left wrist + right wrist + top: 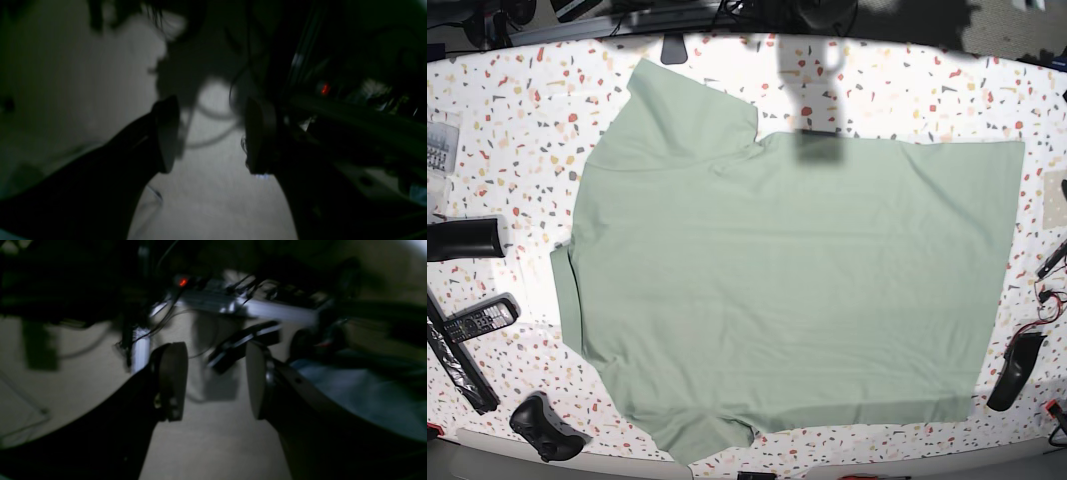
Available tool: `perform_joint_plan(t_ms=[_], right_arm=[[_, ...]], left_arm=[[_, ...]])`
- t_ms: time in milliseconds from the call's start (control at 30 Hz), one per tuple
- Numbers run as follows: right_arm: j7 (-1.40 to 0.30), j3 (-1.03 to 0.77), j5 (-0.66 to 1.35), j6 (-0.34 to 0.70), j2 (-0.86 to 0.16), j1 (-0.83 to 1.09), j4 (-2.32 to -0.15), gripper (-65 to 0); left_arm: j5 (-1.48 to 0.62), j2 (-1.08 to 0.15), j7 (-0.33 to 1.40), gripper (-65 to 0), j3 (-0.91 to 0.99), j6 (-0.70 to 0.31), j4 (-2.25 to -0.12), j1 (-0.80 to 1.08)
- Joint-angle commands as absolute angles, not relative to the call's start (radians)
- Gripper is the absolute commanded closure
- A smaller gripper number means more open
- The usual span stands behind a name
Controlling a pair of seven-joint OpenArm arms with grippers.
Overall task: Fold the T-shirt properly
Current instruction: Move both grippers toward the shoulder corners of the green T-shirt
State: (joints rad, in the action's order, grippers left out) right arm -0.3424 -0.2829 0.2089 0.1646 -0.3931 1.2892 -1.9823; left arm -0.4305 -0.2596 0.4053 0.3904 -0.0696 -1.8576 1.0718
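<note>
While the T-shirt (787, 280) lies spread flat and face down across the terrazzo-patterned bench (517, 120), neither arm is anywhere near it in the base view. The collar end points toward that view's left, the hem toward its right, one sleeve fanning out at the top left and the other at the bottom left. No fold appears to have been made yet, so the task looks to be at its very start.

Both wrist views are dark and blurred. The left claw (208, 133) stands parted with nothing between its pads, hanging over a pale surface I cannot identify. The right claw (217, 381) is likewise parted and empty, looking out at a metal frame and cables rather than cloth.

Risks from here, as I judge them: the cloth is thin and lies flat, so a pinch at a sleeve or hem could catch only one layer, or skid and bunch the fabric. Uneven lifts by the two arms would skew the fold line. A remote control (472, 318) and a game controller (545, 425) sit just beside the left edge, where a dragged sleeve could snag.
</note>
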Motion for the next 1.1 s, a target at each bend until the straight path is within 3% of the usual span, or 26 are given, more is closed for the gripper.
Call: perform_joint_plan(t_ms=[0, 267, 533, 700, 800, 900, 1000, 1067], right_arm=[[-0.327, -0.310, 0.217, 0.173, -0.397, 1.309, -2.027, -28.0], [-0.423, -0.437, 0.216, 0.177, -0.436, 1.264, -2.249, -28.0], [-0.464, -0.439, 0.130, 0.176, -0.507, 1.090, -2.337, -28.0], [-0.512, -0.439, 0.083, 0.176, -0.507, 1.022, -2.337, -28.1], [-0.516, -0.439, -0.044, 0.180, -0.508, 1.011, -2.337, -28.2], [-0.515, -0.439, -0.162, 0.244, -0.511, 1.011, -2.337, -28.2], [-0.513, -0.439, -0.188, 0.341, -0.514, 1.011, -2.337, -28.2], [-0.493, -0.439, -0.187, 0.445, -0.515, 1.011, -2.337, -28.2]], left_arm=[[-0.428, -0.265, 0.397, -29.0, 0.414, -0.068, -1.903, 1.089], [-0.320, -0.272, 0.397, -29.0, 0.439, -0.107, -2.115, 1.015], [-0.315, -0.272, 0.299, -29.0, 0.439, -0.390, -2.136, 0.831], [-0.303, -0.272, 0.257, -29.0, 0.439, -0.390, -2.136, 0.768], [-0.150, -0.272, 0.294, -29.3, 0.439, -0.390, -2.136, 0.746], [0.026, -0.273, 0.282, -29.5, 0.439, -0.398, -2.133, 0.728], [0.016, -0.316, 0.262, -29.5, 0.432, -0.535, -2.132, 0.710], [-0.001, -0.372, 0.250, -29.5, 0.402, -0.566, -2.131, 0.709]])
